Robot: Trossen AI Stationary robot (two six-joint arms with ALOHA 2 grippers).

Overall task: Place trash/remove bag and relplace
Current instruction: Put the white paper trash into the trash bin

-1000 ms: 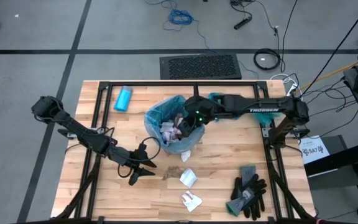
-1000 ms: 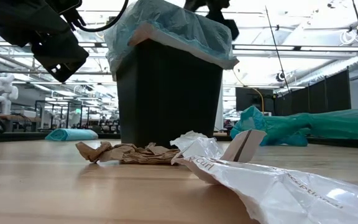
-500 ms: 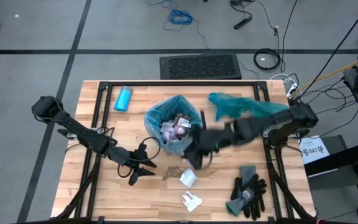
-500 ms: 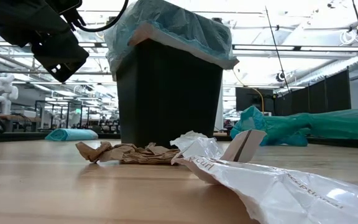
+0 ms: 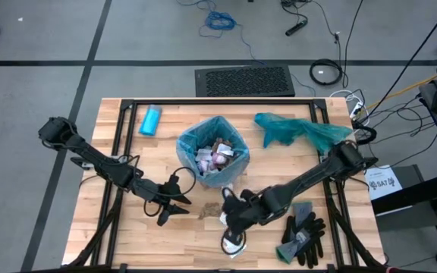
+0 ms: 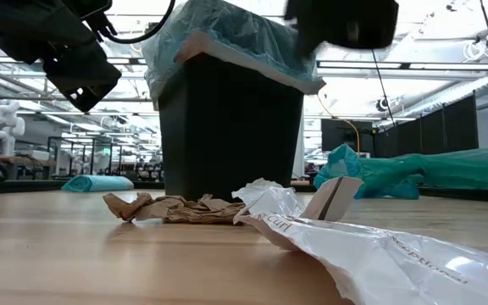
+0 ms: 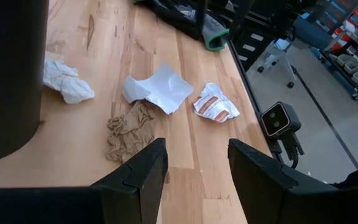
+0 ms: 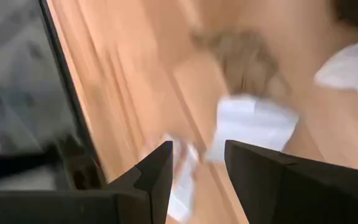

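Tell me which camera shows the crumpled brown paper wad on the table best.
The left wrist view: crumpled brown paper wad shows large and clear, only its near end hidden by a finger. The low view shows it flat, side-on; the right wrist blurs it; overhead it is tiny.

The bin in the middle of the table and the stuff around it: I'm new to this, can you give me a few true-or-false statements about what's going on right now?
1. The bin is lined with a pale blue bag and already has trash in it. True.
2. The right gripper is over the bin. False: it hangs over the scraps lying on the table in front of the bin.
3. The left gripper holds a brown paper wad. False: its fingers are open and empty; the brown wad lies on the wood ahead of them.
4. A teal bag lies on the table to the right of the bin. True.
5. The gloves are inside the bin. False: they lie near the table's front right corner.
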